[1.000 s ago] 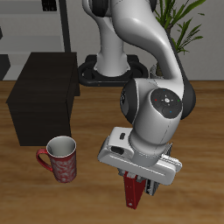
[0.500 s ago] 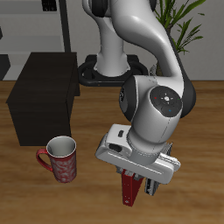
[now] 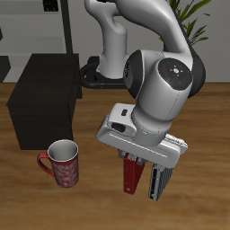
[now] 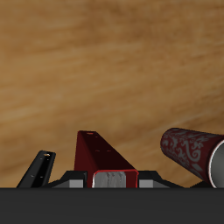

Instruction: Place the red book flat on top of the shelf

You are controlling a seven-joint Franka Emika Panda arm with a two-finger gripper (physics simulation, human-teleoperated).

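The red book (image 3: 132, 177) is thin and dark red, and hangs upright in my gripper (image 3: 134, 164), which is shut on its upper edge. The book is near the table's front edge, slightly above the wood. In the wrist view the red book (image 4: 99, 153) runs out from between the fingers of the gripper (image 4: 106, 178). The shelf (image 3: 43, 87), a low dark cabinet with a flat top, stands farther back across the table, well apart from the gripper.
A red patterned mug (image 3: 62, 163) stands in front of the shelf and also shows in the wrist view (image 4: 187, 152). A grey striped book (image 3: 158, 184) stands right beside the red book. A tall grey rack (image 3: 52, 25) and a plant (image 3: 192, 20) are behind the table.
The arm has risen and tilted, and the red book has come up with the gripper. The grey striped book now shows beside it.
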